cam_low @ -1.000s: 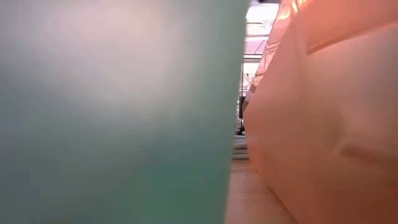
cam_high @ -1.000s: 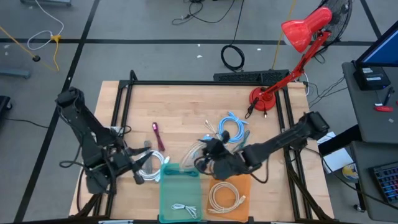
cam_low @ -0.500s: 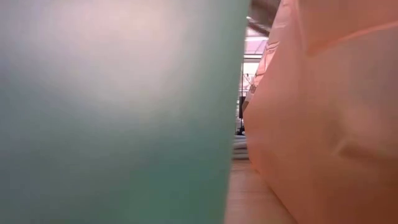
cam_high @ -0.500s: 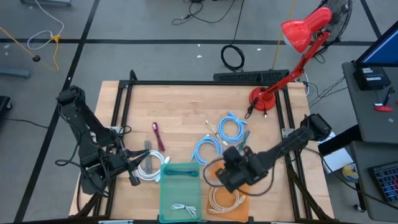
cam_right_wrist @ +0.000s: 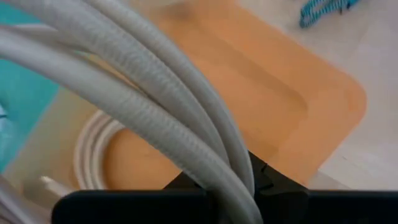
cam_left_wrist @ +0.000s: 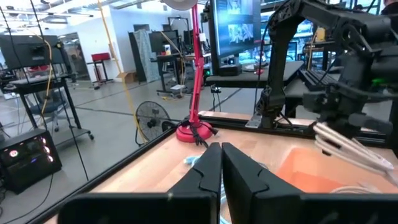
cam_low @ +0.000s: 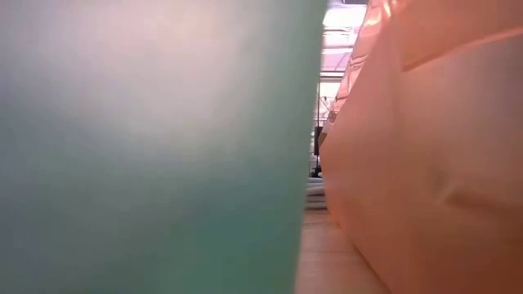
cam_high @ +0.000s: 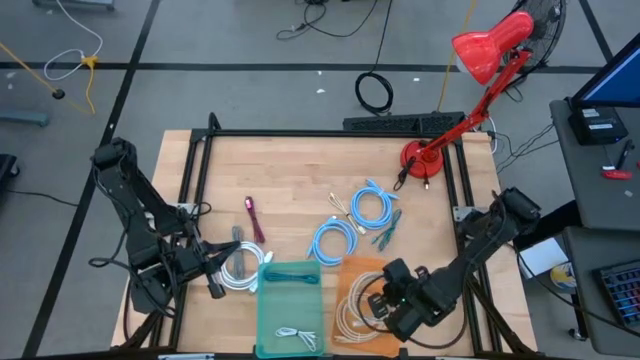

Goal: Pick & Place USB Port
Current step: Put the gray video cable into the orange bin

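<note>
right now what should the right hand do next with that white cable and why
Probably lower a little and open. The right hand is shut on a white cable and hangs over the orange bin, where another coiled white cable already lies. The left hand waits by the white coil at the table's left.

Grey cable [cam_right_wrist: 155,106] above orange bin [cam_right_wrist: 280,93]

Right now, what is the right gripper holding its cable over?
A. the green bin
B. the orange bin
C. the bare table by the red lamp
B: the right gripper is shut on a grey cable above the orange bin, with another coil already lying inside.
</note>
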